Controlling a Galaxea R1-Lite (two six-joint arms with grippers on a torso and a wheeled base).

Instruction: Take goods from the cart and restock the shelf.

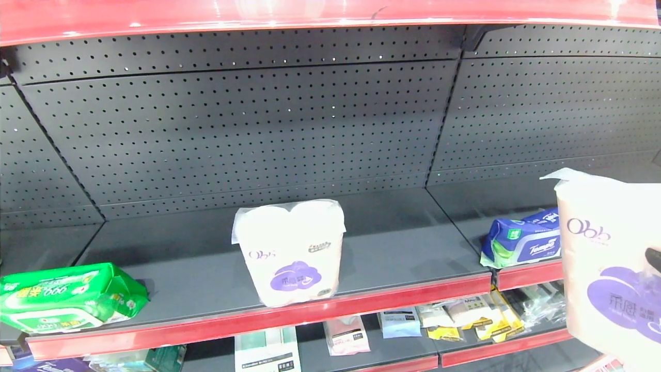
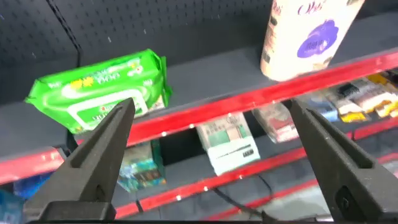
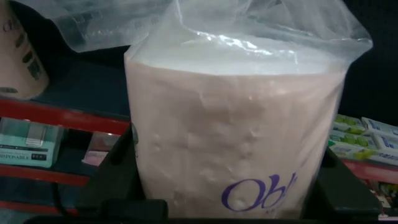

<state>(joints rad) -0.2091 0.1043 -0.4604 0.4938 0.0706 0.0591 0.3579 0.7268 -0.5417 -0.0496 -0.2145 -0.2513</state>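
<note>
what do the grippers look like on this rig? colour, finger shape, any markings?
The left gripper has two matte dark grey fingers: long wedges that taper to blunt tips, with angular bevelled faces. The right gripper has black fingers of the same plain finish on a black base. No markings can be seen on either.

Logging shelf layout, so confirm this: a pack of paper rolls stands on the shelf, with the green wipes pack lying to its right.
Wrong side. In the head view the pack of paper rolls stands on the shelf, but the green wipes pack lies to its left.
</note>
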